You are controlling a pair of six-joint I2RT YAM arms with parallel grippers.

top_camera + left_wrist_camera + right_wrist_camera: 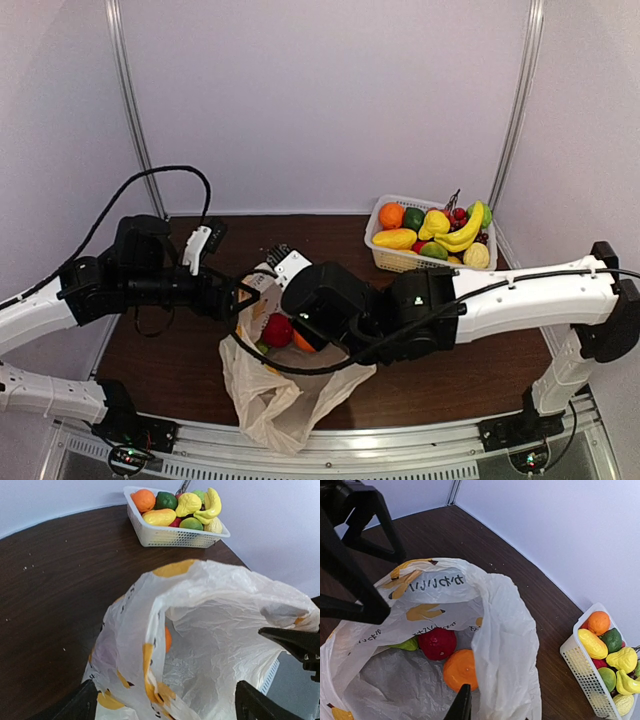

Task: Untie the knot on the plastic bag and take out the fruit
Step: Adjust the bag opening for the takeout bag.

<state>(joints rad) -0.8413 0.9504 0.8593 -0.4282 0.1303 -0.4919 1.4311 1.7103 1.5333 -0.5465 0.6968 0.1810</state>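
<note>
The plastic bag [280,395] lies near the table's front with its mouth held open; no knot shows. Inside it are a red fruit [436,643], an orange one [461,670] and a bit of a green one [407,644]. My left gripper [243,293] is at the mouth's left rim. Its fingers [75,707] are spread wide and the bag's plastic [215,630] lies between them. My right gripper [495,707] is over the mouth's right side, closed on the bag's right wall [510,645]. One finger [462,705] is inside the bag; the other is hidden behind the plastic.
A white lattice basket [385,258] full of fruit stands at the back right, also seen in the left wrist view [175,537] and the right wrist view [580,677]. White walls close in the dark wooden table [180,350] at the back and sides.
</note>
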